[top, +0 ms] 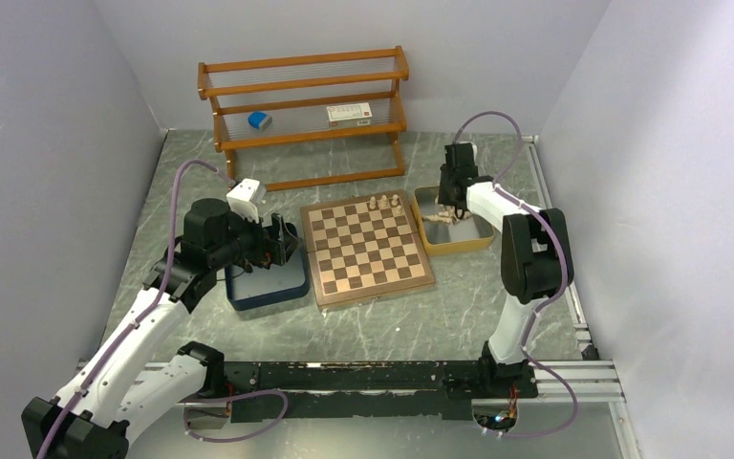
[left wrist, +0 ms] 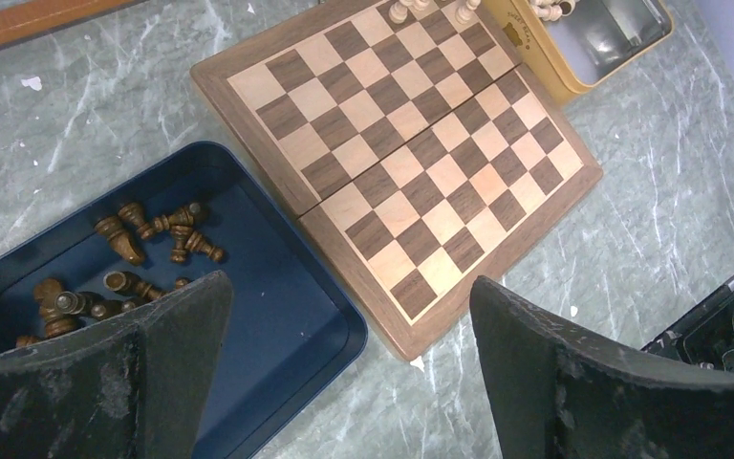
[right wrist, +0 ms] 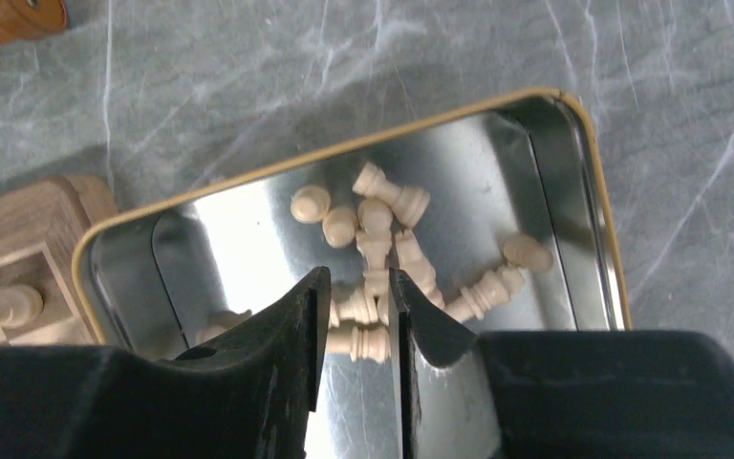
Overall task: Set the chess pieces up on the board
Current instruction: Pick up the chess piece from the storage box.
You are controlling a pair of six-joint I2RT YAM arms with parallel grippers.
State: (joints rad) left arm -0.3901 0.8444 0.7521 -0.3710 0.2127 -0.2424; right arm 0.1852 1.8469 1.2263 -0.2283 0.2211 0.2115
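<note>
The board [top: 368,251] lies in the middle of the table, with three cream chess pieces [top: 383,202] standing on its far edge row. Dark chess pieces [left wrist: 153,229] lie loose in the navy tray [left wrist: 287,316] left of the board. My left gripper [left wrist: 349,287] hangs open over that tray's far right corner with nothing between its fingers. Several cream chess pieces [right wrist: 382,206] lie in the yellow-rimmed metal tray [right wrist: 344,153] right of the board. My right gripper [right wrist: 359,287] is down in this tray, its jaws narrowed around lying cream pieces; whether they pinch one I cannot tell.
A wooden rack [top: 306,105] stands at the back, holding a blue item [top: 260,120] and a white box [top: 348,113]. Grey walls close in the left, right and back. An aluminium rail [top: 573,316] runs along the right edge.
</note>
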